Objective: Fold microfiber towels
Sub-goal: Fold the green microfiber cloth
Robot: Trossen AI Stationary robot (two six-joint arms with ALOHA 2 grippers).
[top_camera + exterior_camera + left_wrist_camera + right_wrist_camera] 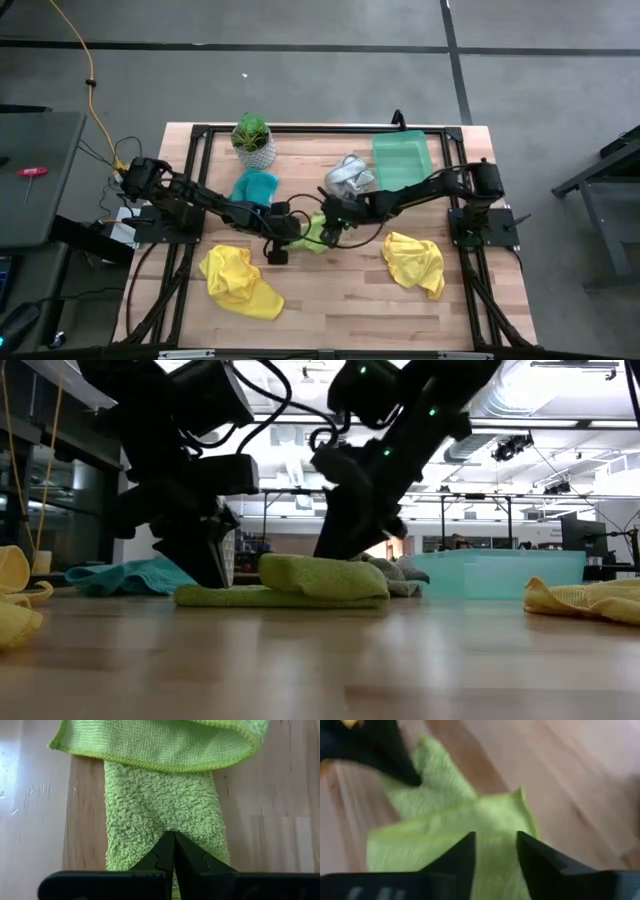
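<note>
Lime green towel point(314, 235) in the middle of the wooden bench point(340, 300), right between the two sets of jaws. Left gripper point(173, 851) down at one end of the towel, jaws pinched tight together on the fluffy green strip; towel runs straight out ahead of the tips, with a folded flap lying across its far end. Right gripper point(495, 845) at the other end, jaws a little apart, hanging just over the folded flap; cannot tell if touching. Seen from bench height, folded flap forms a soft hump on top of the flat layer, both dark arms coming down on either side of it.

Teal towel point(254, 186) just behind the left jaws, beside the small plant in a white pot point(253, 140). Grey-white towel point(349, 176) bunched just behind the right jaws, touching the green plastic tray point(403, 160). One yellow towel point(238, 281) crumpled on the near side of the left jaws, the other yellow towel point(414, 262) on the near side of the right jaws, both well apart from the green one.
</note>
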